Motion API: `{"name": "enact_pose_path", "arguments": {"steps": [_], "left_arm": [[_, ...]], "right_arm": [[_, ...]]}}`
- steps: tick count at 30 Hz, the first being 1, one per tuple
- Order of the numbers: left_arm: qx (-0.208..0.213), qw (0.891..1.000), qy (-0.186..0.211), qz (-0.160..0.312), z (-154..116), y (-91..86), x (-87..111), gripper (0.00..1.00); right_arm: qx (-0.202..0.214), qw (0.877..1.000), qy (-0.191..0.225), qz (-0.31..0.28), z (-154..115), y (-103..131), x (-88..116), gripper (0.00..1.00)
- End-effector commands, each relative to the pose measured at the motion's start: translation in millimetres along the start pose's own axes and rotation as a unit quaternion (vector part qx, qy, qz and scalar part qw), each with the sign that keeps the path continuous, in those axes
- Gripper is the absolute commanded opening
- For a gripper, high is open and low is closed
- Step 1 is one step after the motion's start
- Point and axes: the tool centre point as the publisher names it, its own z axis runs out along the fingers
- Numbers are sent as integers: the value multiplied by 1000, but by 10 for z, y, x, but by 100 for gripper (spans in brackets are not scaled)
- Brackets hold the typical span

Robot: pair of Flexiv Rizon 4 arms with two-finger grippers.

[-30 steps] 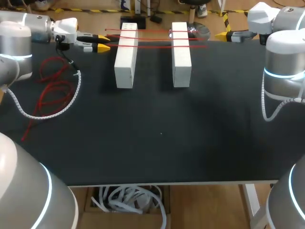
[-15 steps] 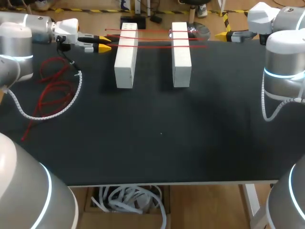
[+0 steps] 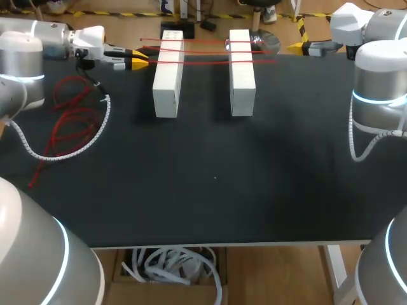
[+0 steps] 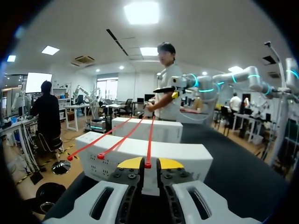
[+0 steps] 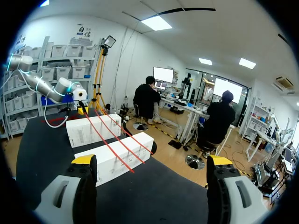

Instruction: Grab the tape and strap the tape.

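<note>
On the worktop (image 3: 216,178) far left, the left jaws sit slightly apart around a red tape (image 3: 203,61) end, the right jaws spread wide

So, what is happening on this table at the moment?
Three red straps lie across two white blocks on the black table. The left claw is at their left ends, open, with the tip of one strap between its fingers, not yet clamped. The right claw hangs open past the straps' right ends, holding nothing. A loose bundle of more red straps lies near the left arm.
</note>
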Motion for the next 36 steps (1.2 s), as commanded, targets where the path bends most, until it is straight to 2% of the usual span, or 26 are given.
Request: {"name": "enact_pose_path", "arguments": {"steps": [1, 2, 4, 6, 13, 17, 24, 29, 32, 36], "left_arm": [[1, 1000, -2, 1, 1, 4, 17, 10], [1, 1000, -2, 2, 0, 4, 17, 5], [2, 1000, -1, 2, -1, 2, 17, 0], [20, 1000, -2, -9, -5, -24, 13, 0], [21, 1000, 11, 0, -8, -63, 24, 0], [27, 999, 22, 5, -9, -145, 61, 0], [59, 998, 31, 4, 53, -432, 186, 0], [95, 995, 15, -5, 136, -694, 232, 0], [113, 993, -1, 13, 163, -862, 278, 0], [138, 990, 0, 28, 228, -1117, 346, 0]], "right_arm": [[1, 1000, 0, 0, 1, 4, -2, 100], [1, 1000, 0, 0, 1, 4, -2, 100], [1, 1000, 0, 0, 1, 4, -2, 100], [1, 1000, 0, 0, 1, 4, -2, 100], [1, 1000, 0, 0, 1, 4, -2, 100], [1, 1000, 0, 0, 1, 4, -2, 100], [1, 1000, 0, 0, 1, 4, -2, 100], [1, 1000, 0, 0, 1, 4, -2, 100], [1, 1000, 0, 0, 1, 4, -2, 100], [1, 1000, 0, 0, 1, 4, -2, 100]]}}
